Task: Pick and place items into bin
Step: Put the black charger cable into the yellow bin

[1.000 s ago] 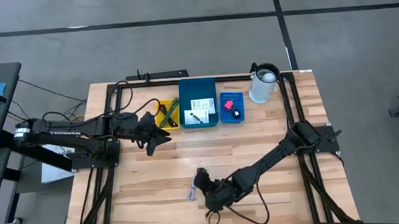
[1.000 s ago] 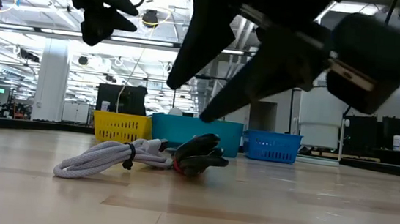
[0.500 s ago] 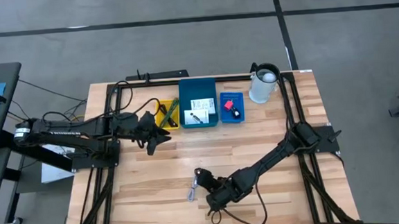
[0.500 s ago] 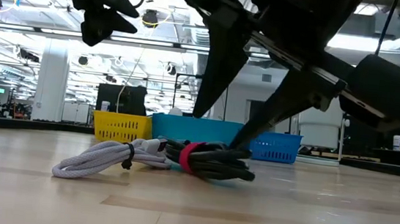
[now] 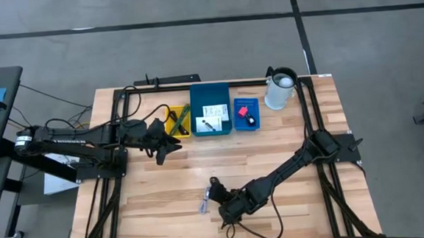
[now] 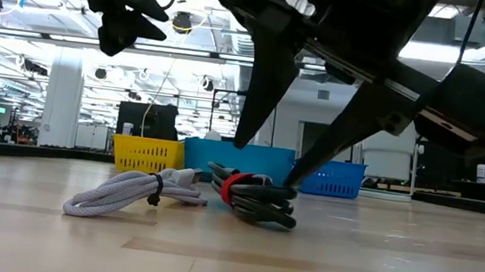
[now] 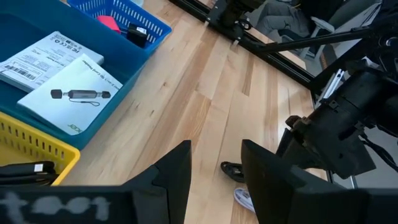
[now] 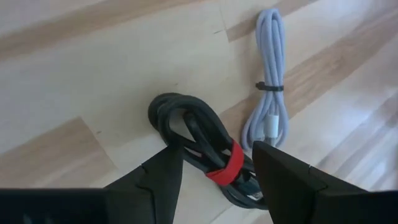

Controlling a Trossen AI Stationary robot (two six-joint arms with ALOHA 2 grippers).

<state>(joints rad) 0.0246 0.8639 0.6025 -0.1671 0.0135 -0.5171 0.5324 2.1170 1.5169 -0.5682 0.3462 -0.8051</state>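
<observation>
Two cables: black, grey; three bins.

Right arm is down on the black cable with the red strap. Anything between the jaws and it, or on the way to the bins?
Nothing visible blocks it. The right gripper has its open jaws either side of the black cable. The grey cable lies beside it, apart. The bare table runs to the teal bin; the left gripper waits off to the side.

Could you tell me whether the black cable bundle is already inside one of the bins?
No, the black cable bundle lies on the bare wooden table beside the grey cable, between the right gripper fingers.
</observation>
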